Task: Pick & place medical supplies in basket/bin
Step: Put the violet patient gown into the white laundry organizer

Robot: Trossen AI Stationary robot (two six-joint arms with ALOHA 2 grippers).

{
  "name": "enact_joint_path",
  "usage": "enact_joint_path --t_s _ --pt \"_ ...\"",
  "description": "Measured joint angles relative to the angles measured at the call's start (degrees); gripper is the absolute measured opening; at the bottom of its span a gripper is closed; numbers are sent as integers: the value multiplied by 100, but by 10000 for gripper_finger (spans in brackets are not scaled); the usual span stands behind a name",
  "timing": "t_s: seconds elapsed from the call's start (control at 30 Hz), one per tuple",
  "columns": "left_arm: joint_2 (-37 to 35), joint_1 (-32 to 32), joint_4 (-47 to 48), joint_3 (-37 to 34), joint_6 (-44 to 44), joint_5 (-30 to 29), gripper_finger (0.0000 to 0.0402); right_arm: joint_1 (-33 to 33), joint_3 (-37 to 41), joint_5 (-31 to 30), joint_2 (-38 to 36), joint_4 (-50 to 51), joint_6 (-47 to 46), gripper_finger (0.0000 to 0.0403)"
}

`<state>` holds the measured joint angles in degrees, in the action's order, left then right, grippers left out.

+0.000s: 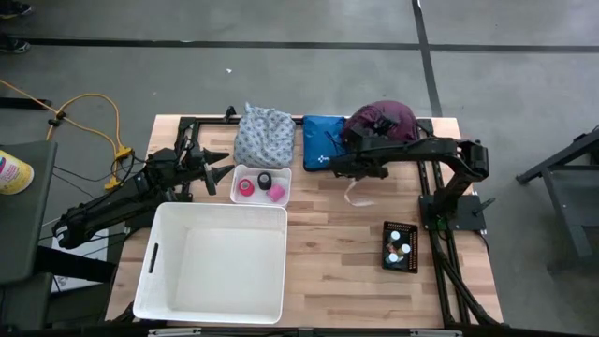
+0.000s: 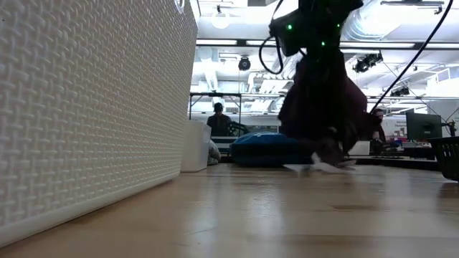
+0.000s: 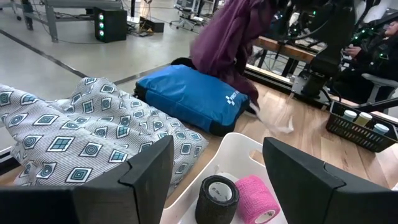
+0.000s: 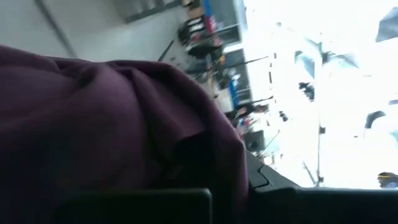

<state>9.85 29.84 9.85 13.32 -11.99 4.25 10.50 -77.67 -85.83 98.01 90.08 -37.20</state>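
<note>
My right gripper [image 1: 372, 131] is raised over the table's far right part, shut on the large purple cloth [image 1: 388, 120], which hangs beside the blue zip pouch [image 1: 323, 142]. My left gripper [image 3: 217, 180] is open and hovers just left of a small white tray [image 1: 245, 173] holding a pink tape roll [image 3: 255, 199] and a black tape roll [image 3: 217, 196]. The grey-white patterned cloth [image 1: 265, 136] lies bunched behind the tray. White-capped vials [image 1: 397, 245] stand in a small black basket [image 1: 412, 229] on the right. My right gripper holds the purple cloth by a bunched upper part [image 4: 124, 124] from the side; the cloth itself hides the fingers, so the layers cannot be told. The cloth hangs slack below the gripper [image 2: 315, 29], its lower end and white tags [image 2: 315, 166] at the tabletop.
A large white bin [image 1: 215, 262] takes up the table's near left part; its textured wall [image 2: 86, 107] fills the left of the low view. Bare wood lies between the bin and the black basket. People sit in the room beyond the far edge.
</note>
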Motion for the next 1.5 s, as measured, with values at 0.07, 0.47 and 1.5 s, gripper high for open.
enact_joint_path --t_s 0.07,0.47,1.5 --pt "-1 -1 -2 0 0 0 240 -16 -90 -204 -58 -2 40 3" --pt "-2 1 0 0 0 0 240 -377 -1494 -425 -100 -316 1248 3" --pt "-2 -1 0 0 0 0 240 -2354 -3303 133 -98 -6242 8287 3"
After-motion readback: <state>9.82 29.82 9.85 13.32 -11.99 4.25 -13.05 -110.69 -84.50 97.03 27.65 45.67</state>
